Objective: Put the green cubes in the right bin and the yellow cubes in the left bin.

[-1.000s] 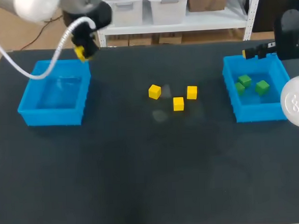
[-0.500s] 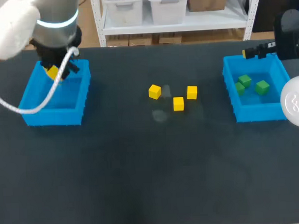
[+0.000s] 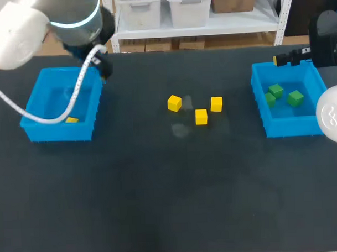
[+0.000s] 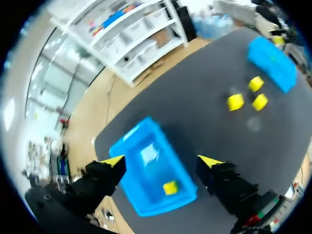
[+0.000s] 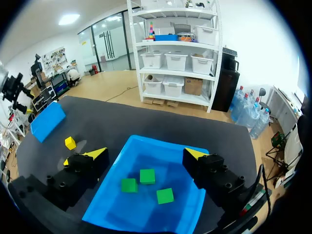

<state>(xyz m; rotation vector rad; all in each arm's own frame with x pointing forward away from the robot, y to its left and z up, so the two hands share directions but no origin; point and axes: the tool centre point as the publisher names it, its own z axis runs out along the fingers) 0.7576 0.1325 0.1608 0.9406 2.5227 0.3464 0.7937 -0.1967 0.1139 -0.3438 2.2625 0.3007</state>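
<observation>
Plainly, one yellow cube (image 4: 170,187) lies in the left bin (image 4: 139,185), ahead of the empty, wide-spread left gripper (image 4: 162,161).

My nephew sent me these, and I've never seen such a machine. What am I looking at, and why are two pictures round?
It is a robot with two arms at a dark table. The wide picture comes from a fixed camera above and behind it. Each round picture comes from a camera on one arm's wrist, looking along its two yellow-tipped fingers. The left gripper hangs open above the left bin, which holds one yellow cube. The right gripper hangs open above the right bin, with three green cubes inside. Three more yellow cubes lie mid-table. Nothing is held.
</observation>
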